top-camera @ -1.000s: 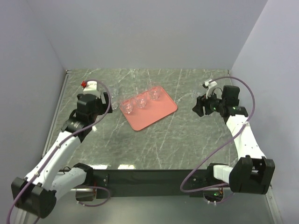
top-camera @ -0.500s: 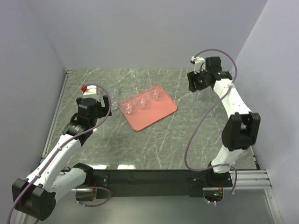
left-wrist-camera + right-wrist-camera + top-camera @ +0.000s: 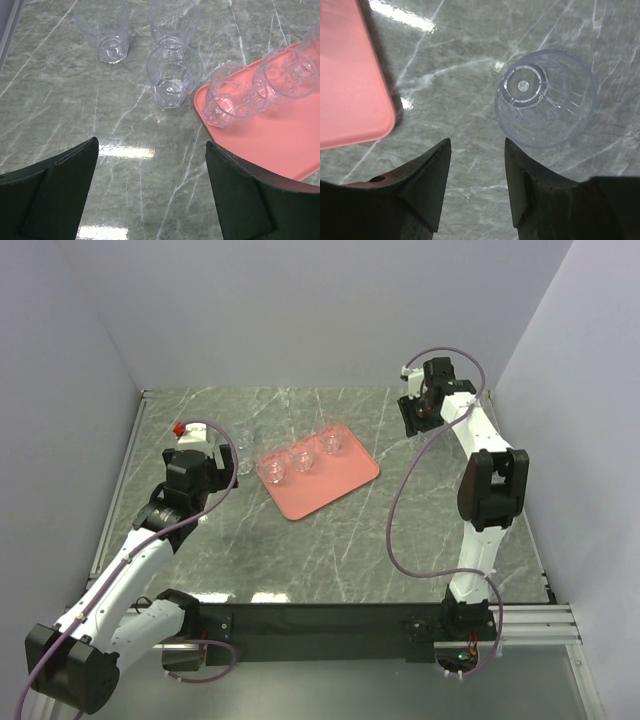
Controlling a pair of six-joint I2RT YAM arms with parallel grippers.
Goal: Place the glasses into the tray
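Note:
The salmon-pink tray (image 3: pixel 335 485) lies at the middle back of the table with three clear glasses in a row on it, for example one at the left end (image 3: pixel 276 469). In the left wrist view the tray (image 3: pixel 280 145) is on the right, and three more glasses stand on the table beside it, the nearest (image 3: pixel 174 76) just off its corner. My left gripper (image 3: pixel 152 165) is open and empty, short of these glasses. My right gripper (image 3: pixel 476 150) is open and empty above the table. One lone glass (image 3: pixel 545 97) stands just beyond its right finger, right of the tray's corner (image 3: pixel 350 85).
Grey walls close the table at the back and both sides. A metal rail (image 3: pixel 125 470) runs along the left edge. The right arm (image 3: pixel 490 480) stretches far back on the right side. The dark marble top (image 3: pixel 380 540) lies in front of the tray.
My right arm has swung from the right side towards the back and now hangs over the lone glass right of the tray. My left arm has barely moved.

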